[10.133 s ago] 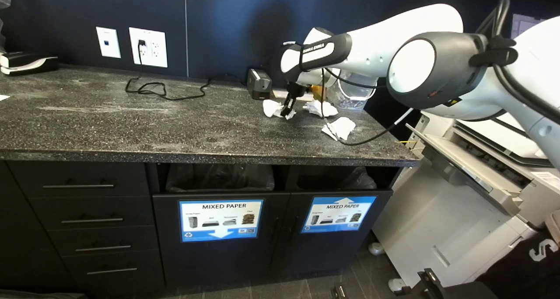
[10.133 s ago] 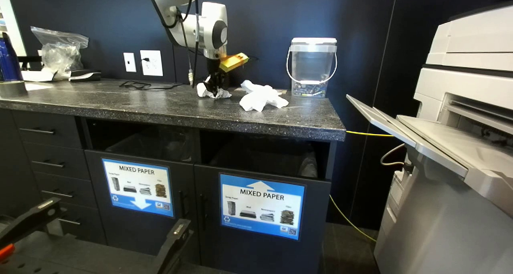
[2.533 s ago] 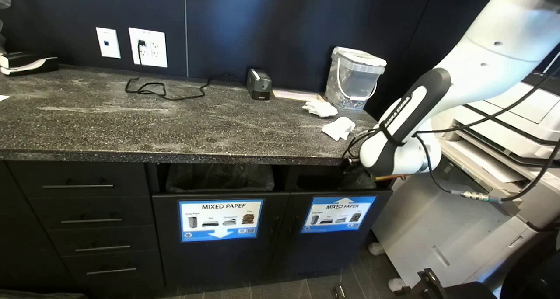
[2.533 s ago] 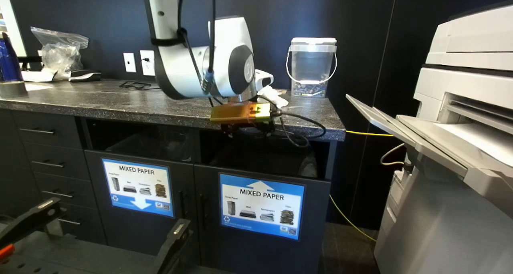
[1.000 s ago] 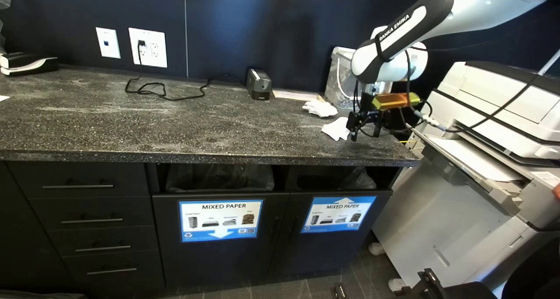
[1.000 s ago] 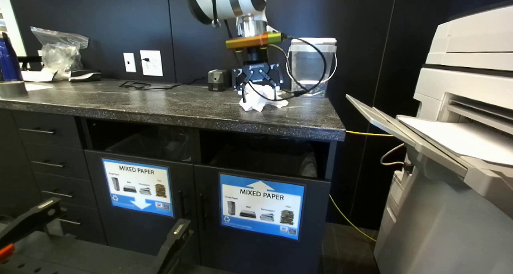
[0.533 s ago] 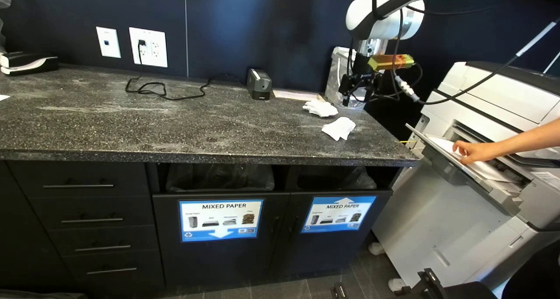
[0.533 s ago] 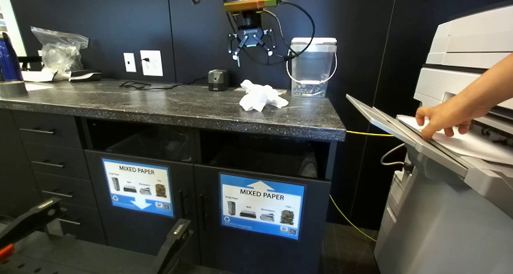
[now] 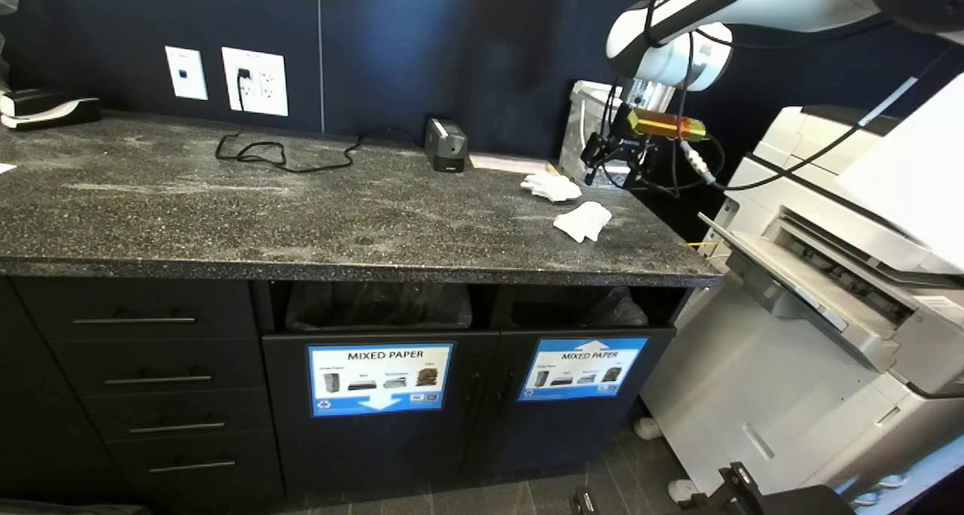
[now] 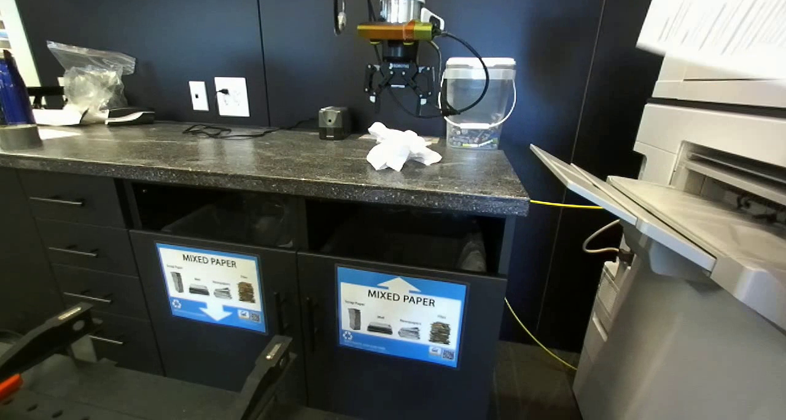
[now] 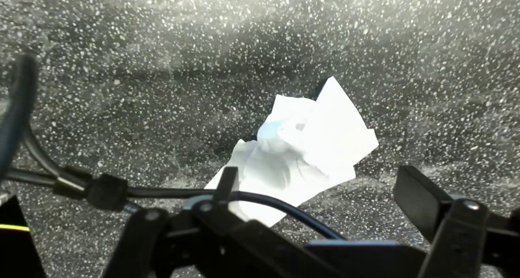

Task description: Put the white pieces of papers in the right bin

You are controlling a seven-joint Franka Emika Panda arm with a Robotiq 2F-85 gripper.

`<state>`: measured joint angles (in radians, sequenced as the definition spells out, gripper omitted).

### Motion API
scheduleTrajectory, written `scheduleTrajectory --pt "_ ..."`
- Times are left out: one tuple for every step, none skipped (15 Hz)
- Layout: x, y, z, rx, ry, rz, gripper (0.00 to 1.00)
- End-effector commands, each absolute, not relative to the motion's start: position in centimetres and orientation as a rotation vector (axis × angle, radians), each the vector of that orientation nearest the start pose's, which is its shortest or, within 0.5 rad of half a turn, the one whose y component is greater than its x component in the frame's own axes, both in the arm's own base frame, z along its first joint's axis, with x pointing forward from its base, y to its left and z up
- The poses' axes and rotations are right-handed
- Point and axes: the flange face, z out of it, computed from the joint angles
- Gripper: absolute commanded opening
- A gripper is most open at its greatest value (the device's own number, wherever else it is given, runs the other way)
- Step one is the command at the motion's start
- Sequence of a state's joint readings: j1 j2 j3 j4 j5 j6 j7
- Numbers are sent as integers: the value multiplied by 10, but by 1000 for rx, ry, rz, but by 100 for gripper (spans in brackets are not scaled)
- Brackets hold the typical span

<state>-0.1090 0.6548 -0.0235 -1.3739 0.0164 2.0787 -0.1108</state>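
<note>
White pieces of paper (image 9: 583, 221), two, crumpled, sharp-cornered, lie near each other on dark, speckled worktop (image 9: 301, 214) above right bin (image 10: 393, 377). Pincer (image 10: 400, 105) spread wide over worktop, gripping nothing. Right bin: dark flat front, rectangular slot, translucent plastic liner (image 9: 619, 309); contents too dark to tell. Clear plastic tub (image 10: 480, 104), white-lidded, holds small mixed bits (image 10: 480, 141) at bottom.

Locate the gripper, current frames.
In an exterior view, the gripper hangs open over the right part of the counter, right of the pencil sharpener, just left of the clear lidded bucket. The wrist view shows a crumpled white paper below it.
</note>
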Motion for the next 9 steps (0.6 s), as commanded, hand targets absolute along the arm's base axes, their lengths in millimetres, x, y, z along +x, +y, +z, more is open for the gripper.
scheduleTrajectory --pt "751 -97 313 -3117 220 -124 100" --pt "755 -92 302 -3127 250 -121 100" --pt "758 -92 293 -3138 283 -123 100" --pt "762 -96 286 -3133 314 -118 100" --pt "764 -93 279 -3137 336 -114 100" --pt "767 -92 274 -3138 352 -110 100" --pt "768 -96 271 -3132 373 -111 100" --pt "770 -94 267 -3137 382 -118 100" --pt "772 -93 265 -3138 389 -121 100"
